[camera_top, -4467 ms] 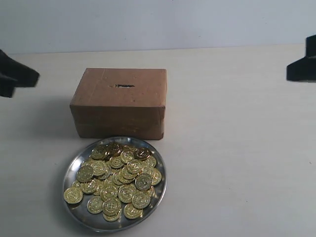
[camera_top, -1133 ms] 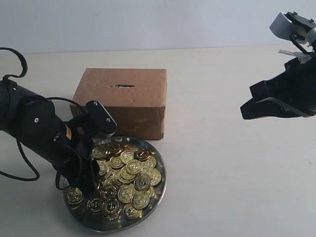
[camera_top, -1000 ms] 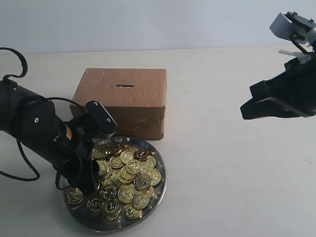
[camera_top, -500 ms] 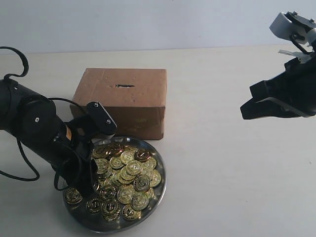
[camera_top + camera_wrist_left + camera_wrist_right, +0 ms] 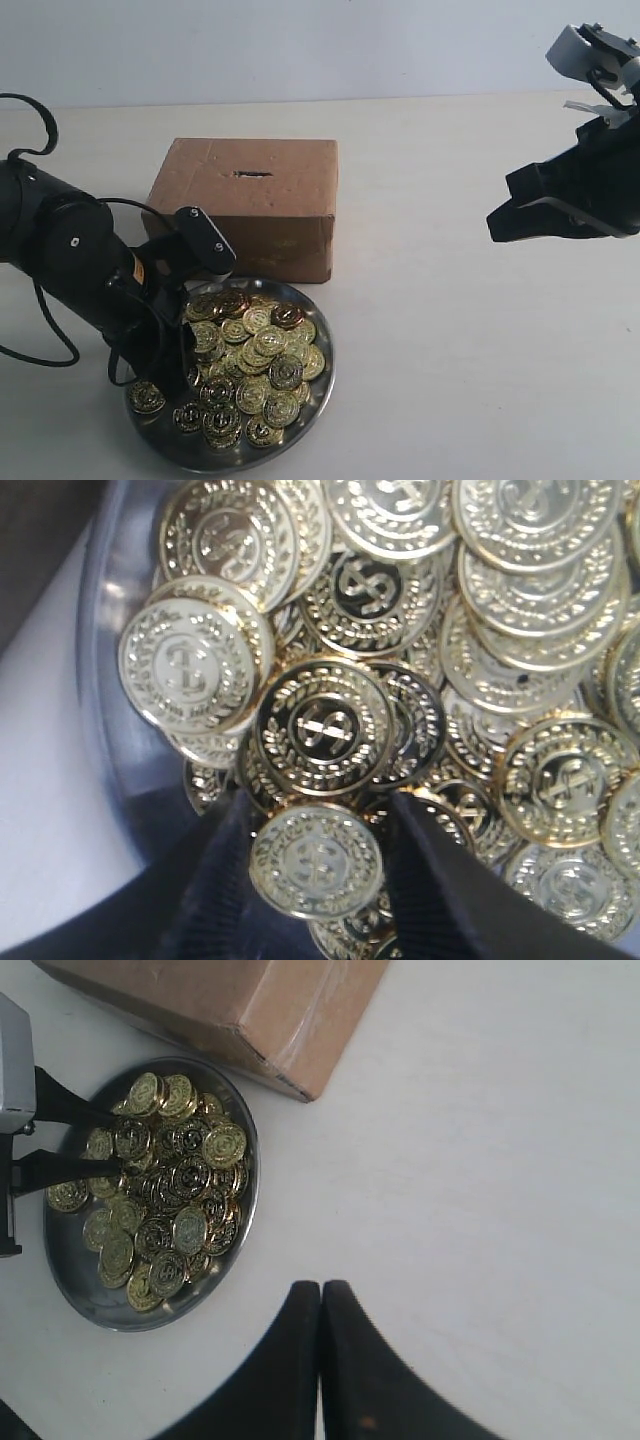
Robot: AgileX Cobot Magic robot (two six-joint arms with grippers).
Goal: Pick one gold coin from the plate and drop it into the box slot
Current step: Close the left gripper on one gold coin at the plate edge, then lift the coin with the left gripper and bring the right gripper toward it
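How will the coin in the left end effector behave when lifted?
The coin looks thin, glossy and gripped only by its rim in the left end effector, so it may slip or pivot. Probably stiff and light. The loose coins heaped beneath it on the plate might shift.

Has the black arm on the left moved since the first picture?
Yes. The left gripper came in from beside the box, down into the plate in front of it, jaws pinching a gold coin.
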